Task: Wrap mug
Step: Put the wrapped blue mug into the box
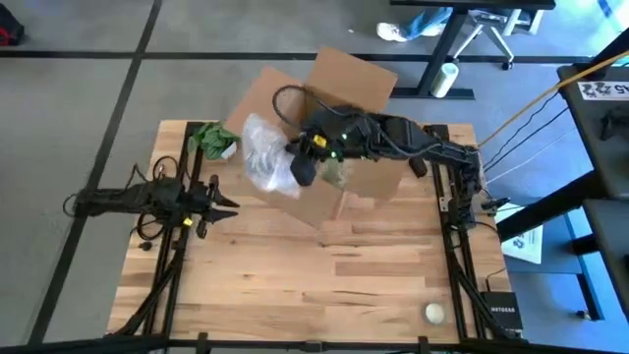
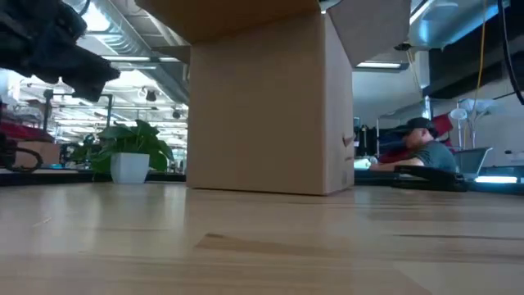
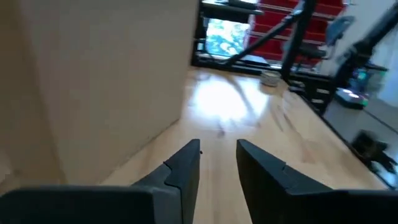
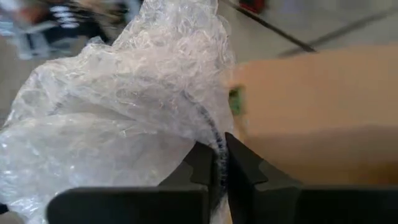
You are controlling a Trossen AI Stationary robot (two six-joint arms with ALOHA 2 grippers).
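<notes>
Raised above the table's left edge, the left gripper [image 1: 228, 205] is seen released, fingers [image 3: 184, 167] slightly parted and grasping nothing. Farther right, bubble wrap [image 1: 263, 155] is bunched over the cardboard box [image 1: 339, 84], pinched by the clenched right gripper [image 4: 221, 163]. Whether the mug lies inside the wrap cannot be told.

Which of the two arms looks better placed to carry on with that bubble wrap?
The right. Its gripper is over the cardboard box, jaws pinched on the bubble wrap. The left gripper hangs beside the box, jaws open and holding nothing.
</notes>
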